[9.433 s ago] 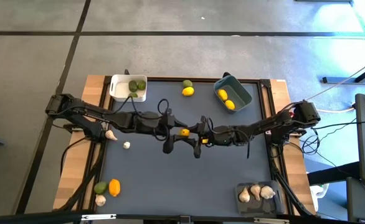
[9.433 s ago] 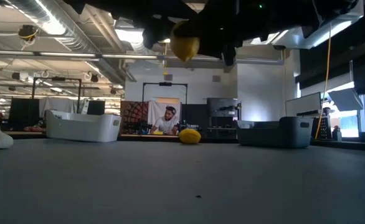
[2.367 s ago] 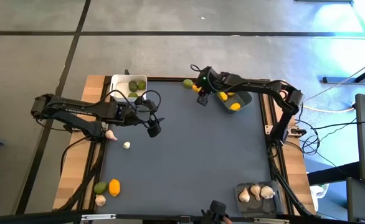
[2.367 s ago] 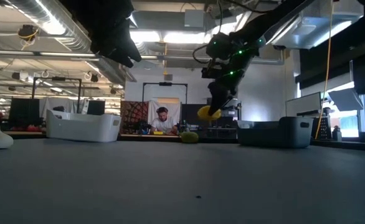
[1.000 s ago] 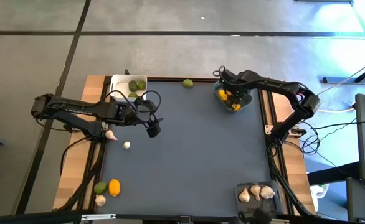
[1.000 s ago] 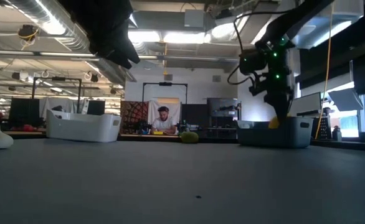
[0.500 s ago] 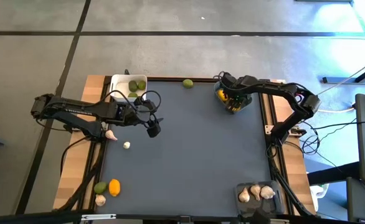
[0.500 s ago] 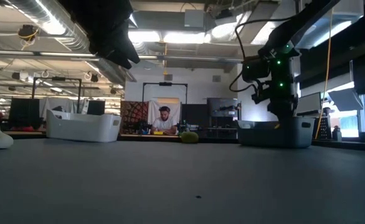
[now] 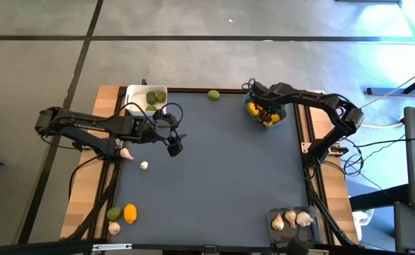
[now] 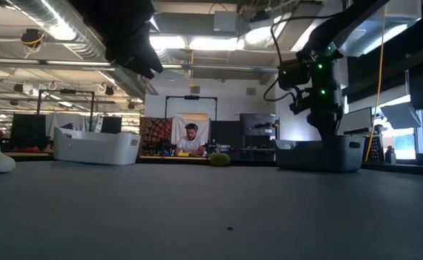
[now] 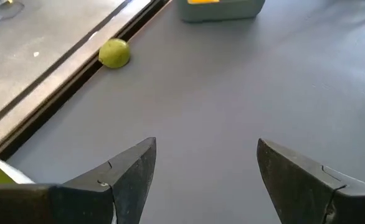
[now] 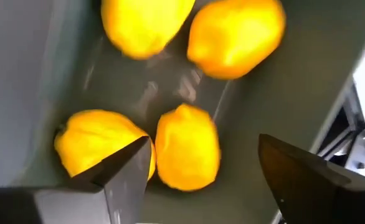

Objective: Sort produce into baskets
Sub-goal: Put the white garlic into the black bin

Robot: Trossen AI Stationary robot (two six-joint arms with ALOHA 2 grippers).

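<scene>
My right gripper (image 12: 204,148) hangs open over the blue-grey basket (image 9: 273,113) at the far right, fingers pointing down. Several yellow lemons (image 12: 187,148) lie on the basket's floor below it, none between the fingers. My left gripper (image 11: 205,149) waits open above the mat (image 9: 173,146), near the white basket (image 9: 135,103), which holds green fruits (image 9: 153,98). One green fruit (image 9: 213,94) lies on the mat at the far edge. Two garlic bulbs (image 9: 126,153) lie on the mat at the left. The dark grey basket (image 9: 292,219) at the near right holds garlic.
A green fruit (image 9: 114,212), an orange fruit (image 9: 129,212) and a garlic bulb (image 9: 114,227) lie at the near left corner. A black metal frame (image 9: 107,95) borders the dark mat. The middle of the mat (image 9: 222,184) is bare. A person sits far behind the table (image 10: 190,141).
My right gripper has dipped down into the blue-grey basket and come up a little. The lemon that showed at its fingertips just above the basket's rim is no longer there; it lies in the basket with the others.
</scene>
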